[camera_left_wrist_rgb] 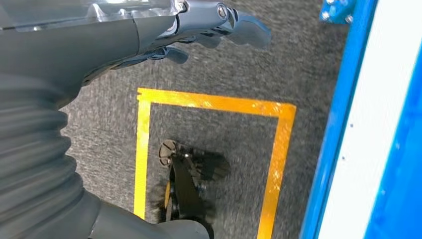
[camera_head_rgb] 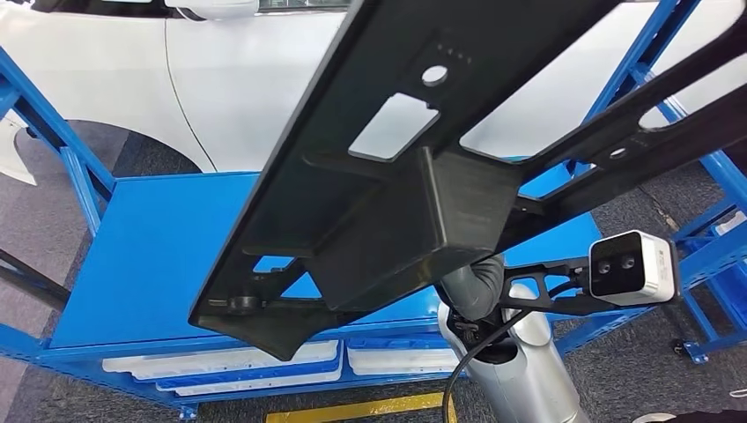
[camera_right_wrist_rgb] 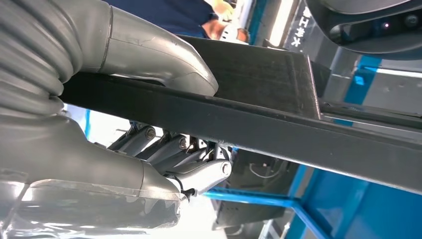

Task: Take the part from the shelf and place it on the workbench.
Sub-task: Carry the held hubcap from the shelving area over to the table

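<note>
While it was held aloft in the head view, the part (camera_head_rgb: 388, 189), a long black moulded panel with cut-outs, was seen to run on a diagonal from lower left to upper right, above the blue shelf (camera_head_rgb: 150, 256) and clear of it. It was gripped by the right hand (camera_right_wrist_rgb: 164, 164): in the right wrist view the thumb was laid over one face of the panel's edge and the silver fingers (camera_right_wrist_rgb: 199, 172) were curled beneath, so the edge was clamped between them. The grip was judged to lie near the panel's middle block, with most of the length carried out to either side of the right arm (camera_head_rgb: 515, 361).

The left hand (camera_left_wrist_rgb: 209, 27) was seen hanging over grey carpet (camera_left_wrist_rgb: 308, 55) and a yellow floor marking (camera_left_wrist_rgb: 209, 102), fingers loosely apart and nothing held. The right hand was therefore the only one at the part. No workbench could be identified; the placing step was judged not yet done, and the long overhang was noted as a swing hazard near the shelf frame (camera_head_rgb: 84, 185).
</note>
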`<move>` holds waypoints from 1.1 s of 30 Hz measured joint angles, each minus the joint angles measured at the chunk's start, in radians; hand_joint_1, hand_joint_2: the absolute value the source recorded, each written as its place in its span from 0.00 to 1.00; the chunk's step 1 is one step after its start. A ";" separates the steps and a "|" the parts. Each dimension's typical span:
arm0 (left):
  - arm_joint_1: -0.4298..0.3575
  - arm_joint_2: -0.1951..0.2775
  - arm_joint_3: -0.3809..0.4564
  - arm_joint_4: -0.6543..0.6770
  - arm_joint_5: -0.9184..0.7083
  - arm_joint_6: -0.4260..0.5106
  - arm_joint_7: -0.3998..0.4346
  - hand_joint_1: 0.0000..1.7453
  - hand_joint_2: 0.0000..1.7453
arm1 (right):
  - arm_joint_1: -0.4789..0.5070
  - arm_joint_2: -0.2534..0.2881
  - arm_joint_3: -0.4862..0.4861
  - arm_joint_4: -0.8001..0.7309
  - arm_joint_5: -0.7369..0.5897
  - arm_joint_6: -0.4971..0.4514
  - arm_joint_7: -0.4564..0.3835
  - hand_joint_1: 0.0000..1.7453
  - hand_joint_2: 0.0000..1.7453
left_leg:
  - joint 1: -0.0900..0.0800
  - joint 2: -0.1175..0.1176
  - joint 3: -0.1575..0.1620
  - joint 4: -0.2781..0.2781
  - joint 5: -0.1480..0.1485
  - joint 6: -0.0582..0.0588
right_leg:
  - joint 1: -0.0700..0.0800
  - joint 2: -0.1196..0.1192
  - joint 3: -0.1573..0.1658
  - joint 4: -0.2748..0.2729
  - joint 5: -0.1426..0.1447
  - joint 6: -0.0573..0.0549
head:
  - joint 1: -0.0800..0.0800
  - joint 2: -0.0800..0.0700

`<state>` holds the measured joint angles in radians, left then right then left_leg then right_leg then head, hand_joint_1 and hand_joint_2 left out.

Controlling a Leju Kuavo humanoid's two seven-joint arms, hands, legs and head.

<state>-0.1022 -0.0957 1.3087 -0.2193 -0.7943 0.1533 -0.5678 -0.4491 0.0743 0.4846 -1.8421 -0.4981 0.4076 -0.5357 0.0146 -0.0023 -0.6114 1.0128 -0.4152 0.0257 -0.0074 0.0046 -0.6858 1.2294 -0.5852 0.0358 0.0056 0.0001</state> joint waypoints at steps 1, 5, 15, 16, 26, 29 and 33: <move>0.000 0.000 0.002 0.000 0.000 0.000 0.002 0.00 1.00 | 0.000 -0.007 0.001 0.003 -0.005 0.003 0.003 1.00 1.00 | -0.001 0.000 -0.011 0.001 0.007 0.000 | -0.002 0.000 -0.014 0.053 -0.024 0.003 | 0.000 0.000; 0.000 0.000 0.006 0.000 -0.002 0.000 0.018 0.00 1.00 | -0.010 -0.028 0.007 0.014 -0.024 0.015 0.015 1.00 1.00 | -0.001 0.000 -0.050 0.007 0.036 -0.008 | -0.005 0.000 0.111 -0.084 0.030 -0.002 | 0.000 0.000; 0.011 -0.012 0.008 0.000 -0.036 0.025 0.191 0.00 1.00 | -0.054 -0.067 0.007 0.016 -0.050 0.058 0.024 1.00 1.00 | 0.003 -0.002 -0.118 0.164 -0.094 -0.051 | 0.002 -0.006 0.135 -0.244 0.134 -0.057 | -0.002 0.000; 0.011 -0.016 0.008 0.000 -0.041 0.031 0.210 0.00 1.00 | -0.056 -0.070 0.006 0.016 -0.051 0.060 0.025 1.00 1.00 | 0.003 -0.002 -0.129 0.231 -0.129 -0.053 | 0.003 -0.007 0.120 -0.243 0.145 -0.057 | -0.003 0.000; 0.012 -0.037 0.003 0.000 -0.058 0.070 0.265 0.00 1.00 | -0.066 -0.090 -0.009 0.001 -0.055 0.073 0.052 1.00 1.00 | -0.003 -0.003 0.104 0.001 -0.097 -0.024 | 0.004 -0.008 0.028 -0.209 0.217 -0.015 | -0.004 0.000; 0.012 -0.041 0.002 0.000 -0.056 0.076 0.261 0.00 1.00 | -0.072 -0.099 -0.010 0.004 -0.062 0.072 0.050 1.00 1.00 | -0.001 0.004 0.073 -0.004 -0.059 -0.003 | -0.001 -0.005 -0.007 -0.122 0.117 -0.001 | 0.000 0.000; 0.013 -0.041 0.002 0.000 -0.053 0.074 0.250 0.00 1.00 | -0.076 -0.113 -0.012 0.011 -0.081 0.048 0.038 1.00 1.00 | -0.004 0.006 0.004 0.002 -0.009 0.001 | -0.003 -0.005 -0.035 0.082 0.017 0.007 | 0.002 0.000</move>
<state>-0.0893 -0.1362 1.3111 -0.2193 -0.8472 0.2276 -0.3177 -0.5248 -0.0389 0.4725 -1.8306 -0.5787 0.4560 -0.4981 0.0104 0.0041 -0.6070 1.0149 -0.4243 0.0264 -0.0108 -0.0005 -0.7203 1.3118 -0.5681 0.0424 0.0075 0.0001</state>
